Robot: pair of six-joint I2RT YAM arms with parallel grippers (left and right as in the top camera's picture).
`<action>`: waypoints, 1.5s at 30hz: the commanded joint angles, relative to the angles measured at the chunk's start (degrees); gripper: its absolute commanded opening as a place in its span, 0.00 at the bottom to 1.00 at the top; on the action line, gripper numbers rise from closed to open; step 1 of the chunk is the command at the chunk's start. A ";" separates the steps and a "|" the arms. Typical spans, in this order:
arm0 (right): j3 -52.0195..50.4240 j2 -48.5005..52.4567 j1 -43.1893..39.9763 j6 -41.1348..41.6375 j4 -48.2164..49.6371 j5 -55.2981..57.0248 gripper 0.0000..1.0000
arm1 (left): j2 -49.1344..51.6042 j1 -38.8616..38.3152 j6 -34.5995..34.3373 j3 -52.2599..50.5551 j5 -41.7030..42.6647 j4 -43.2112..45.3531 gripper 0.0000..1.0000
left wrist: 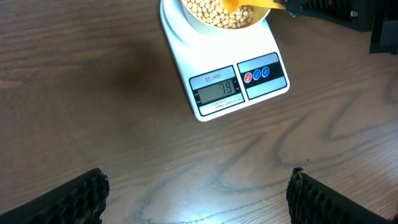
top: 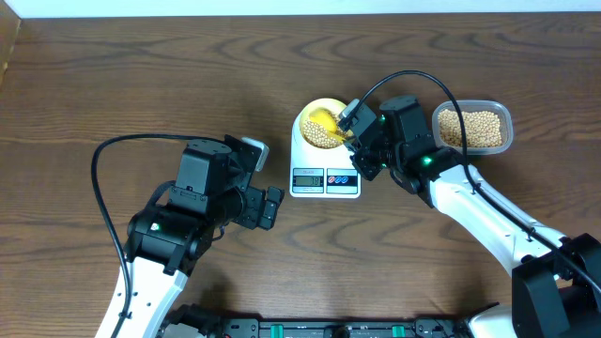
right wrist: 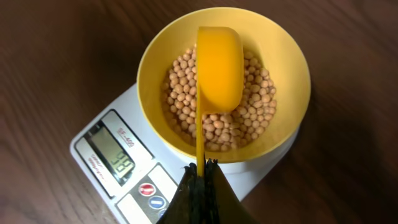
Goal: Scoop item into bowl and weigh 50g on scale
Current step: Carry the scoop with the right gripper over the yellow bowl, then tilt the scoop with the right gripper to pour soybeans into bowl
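Note:
The white scale [top: 325, 174] stands mid-table with the yellow bowl [top: 308, 120] on its platform. Tan beans [right wrist: 255, 112] lie in the bowl [right wrist: 155, 56]. My right gripper [right wrist: 202, 168] is shut on the thin handle of an orange scoop [right wrist: 217, 68], whose cup hangs turned over above the beans. From overhead, the right gripper [top: 349, 122] sits at the bowl's right rim. My left gripper [top: 270, 207] rests open over bare table, left of the scale's front. In the left wrist view its fingers [left wrist: 81, 196] stand wide apart, and the scale [left wrist: 230, 74] display reads 78.
A clear plastic container [top: 472, 127] of beans stands right of the scale, behind the right arm. The left arm's cable [top: 99, 178] loops over the table on the left. The table's far edge [top: 300, 17] runs along the top.

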 commanded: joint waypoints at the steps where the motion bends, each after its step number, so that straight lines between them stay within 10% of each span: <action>1: 0.11 0.17 -0.28 3.58 -0.09 -2.45 0.01 | -0.04 -0.13 0.11 -0.20 -0.59 0.09 0.94; 45: 0.11 0.15 -19.71 22.58 8.24 -38.95 0.01 | -0.04 -0.13 0.11 -0.20 -0.59 0.09 0.94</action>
